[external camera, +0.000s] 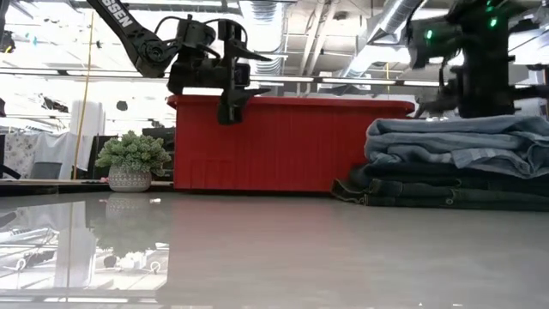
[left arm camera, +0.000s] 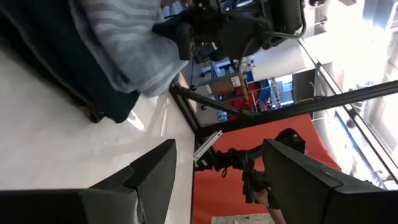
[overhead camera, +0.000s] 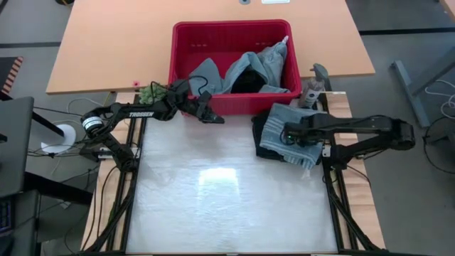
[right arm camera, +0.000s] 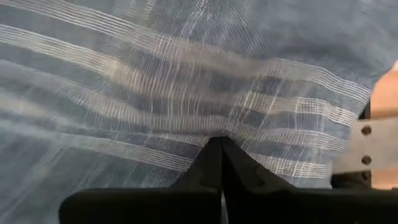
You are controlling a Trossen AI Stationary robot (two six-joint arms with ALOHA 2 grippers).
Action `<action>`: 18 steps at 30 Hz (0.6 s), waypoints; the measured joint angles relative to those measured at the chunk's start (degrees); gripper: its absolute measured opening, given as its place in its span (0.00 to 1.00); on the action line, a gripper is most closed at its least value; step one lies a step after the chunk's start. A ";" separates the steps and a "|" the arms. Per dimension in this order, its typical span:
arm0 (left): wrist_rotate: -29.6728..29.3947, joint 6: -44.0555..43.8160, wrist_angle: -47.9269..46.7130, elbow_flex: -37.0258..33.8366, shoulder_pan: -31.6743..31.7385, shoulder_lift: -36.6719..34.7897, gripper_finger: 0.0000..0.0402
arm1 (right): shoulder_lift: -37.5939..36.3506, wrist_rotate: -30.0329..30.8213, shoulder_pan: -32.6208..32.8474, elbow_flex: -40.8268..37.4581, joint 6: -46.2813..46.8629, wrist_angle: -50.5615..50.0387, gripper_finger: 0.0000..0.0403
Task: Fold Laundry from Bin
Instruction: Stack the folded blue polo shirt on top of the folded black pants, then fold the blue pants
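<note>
The white surface (overhead camera: pixel 220 199) is seen largely bare, with the red bin (overhead camera: pixel 185 43) standing at its far edge. In the bin, loose laundry (overhead camera: pixel 252 67) is heaped: light blue denim, a grey piece and something black. Just in front of the bin's right corner, a folded stack (external camera: pixel 455 167) lies on the surface, with dark garments underneath, denim above, and a striped cloth (right arm camera: pixel 186 81) on top.

The right hand (overhead camera: pixel 290 136) is held down against the striped cloth, its fingers shut tight together; whether a fold is pinched between them cannot be told. The left hand (overhead camera: pixel 207 112) is held partly open and empty above the bin's near wall.

The pieces are judged soft, light and limp; denim will be heavier and stiffer. Each is best taken at a corner or hem.
</note>
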 joint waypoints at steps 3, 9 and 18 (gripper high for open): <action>0.15 0.85 -0.99 0.00 0.00 0.00 0.56 | 1.16 -0.61 -0.65 -1.31 -2.16 2.03 0.04; 1.65 -6.76 10.51 0.00 2.39 0.00 0.56 | 0.64 0.82 -0.92 4.59 -6.17 4.51 0.13; 6.61 -22.35 35.95 5.64 4.54 -0.25 0.56 | 0.64 3.20 -1.38 21.79 -16.10 4.11 0.19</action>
